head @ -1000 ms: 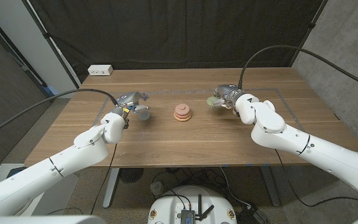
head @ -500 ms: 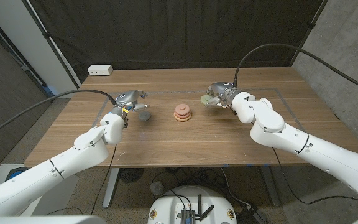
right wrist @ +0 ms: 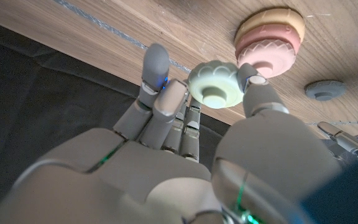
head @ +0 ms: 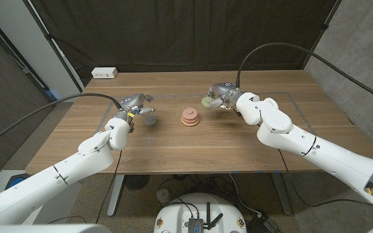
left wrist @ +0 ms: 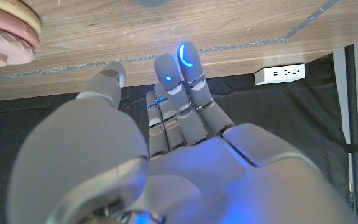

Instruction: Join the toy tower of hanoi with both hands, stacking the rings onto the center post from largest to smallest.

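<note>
A stack of pink and orange rings (head: 190, 117) stands at the table's middle, also seen in the right wrist view (right wrist: 270, 38) and the left wrist view (left wrist: 5, 37). My right hand (head: 224, 98) pinches a pale green ring (head: 207, 101) between thumb and fingers (right wrist: 215, 89), in the air just right of and behind the stack. A grey-blue ring (head: 149, 120) lies on the table left of the stack (right wrist: 322, 90). My left hand (head: 135, 103) hovers just behind and left of it, fingers (left wrist: 179, 93) stretched out, holding nothing.
A white power strip (head: 104, 73) lies at the table's back left corner. A thin tape line (head: 173, 96) runs across the table behind the stack. Black curtains hang behind the table (head: 238, 149).
My right hand has carried the green ring leftward, closer to the stack. The grey-blue ring still lies apart from my left hand, which has barely moved.
</note>
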